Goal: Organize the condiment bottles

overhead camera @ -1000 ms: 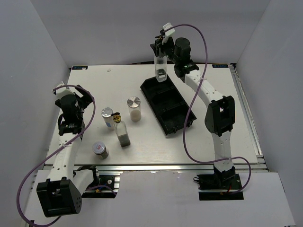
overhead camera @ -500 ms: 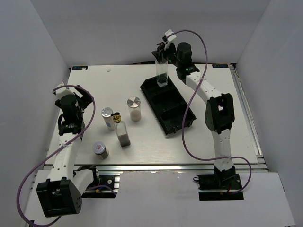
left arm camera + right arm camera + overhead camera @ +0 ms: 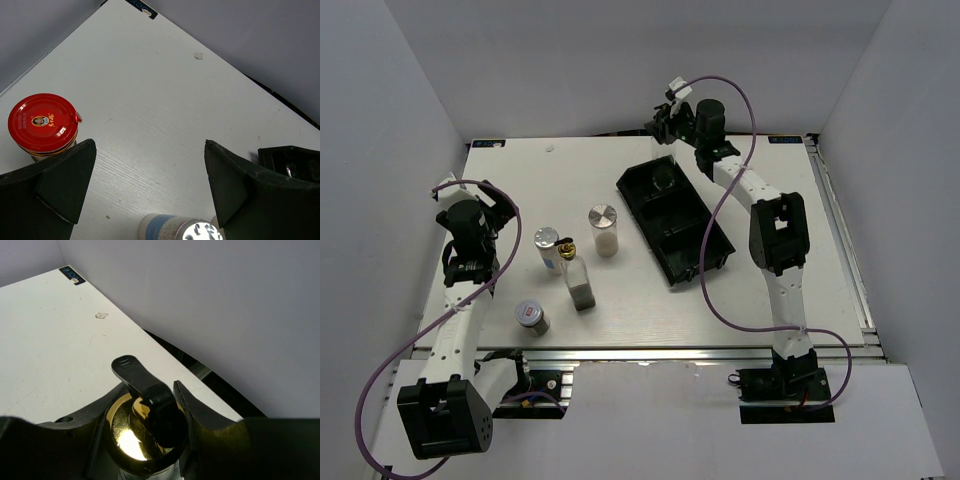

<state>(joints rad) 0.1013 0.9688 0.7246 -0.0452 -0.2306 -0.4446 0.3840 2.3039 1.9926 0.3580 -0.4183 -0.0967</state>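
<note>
- Upper centre of the overhead view: right gripper (image 3: 666, 124), jaws clamped on the gold pour spout (image 3: 131, 432) of a tall clear glass bottle (image 3: 663, 170). The wrist view shows the black flip lever (image 3: 145, 385) sticking up between the fingers.
- The bottle stands upright in the topmost compartment of the black tray (image 3: 688, 246). Cannot tell whether its base bears on the compartment floor.
- Step in hand, as I judge it: setting this bottle down in the tray.
- To do it well: lower straight, bottle plumb, until the base bears fully, and only then part the jaws.
- The grip is high on a tall, narrow bottle, so any sideways drag at release would likely tip it. Open fully and lift straight up past the lever before swinging away.
- Seat it toward a corner, leaving room for another.
- Left of the overhead view: left gripper (image 3: 147, 177), jaws wide apart, holding nothing. A red-capped jar (image 3: 44, 123) sits just beside the finger at lower left of the wrist view.
- On the tabletop (image 3: 520, 170), left of centre: second spouted bottle (image 3: 579, 278), silver-lidded shaker (image 3: 605, 228), blue-labelled shaker (image 3: 548, 245), small jar (image 3: 531, 316).
</note>
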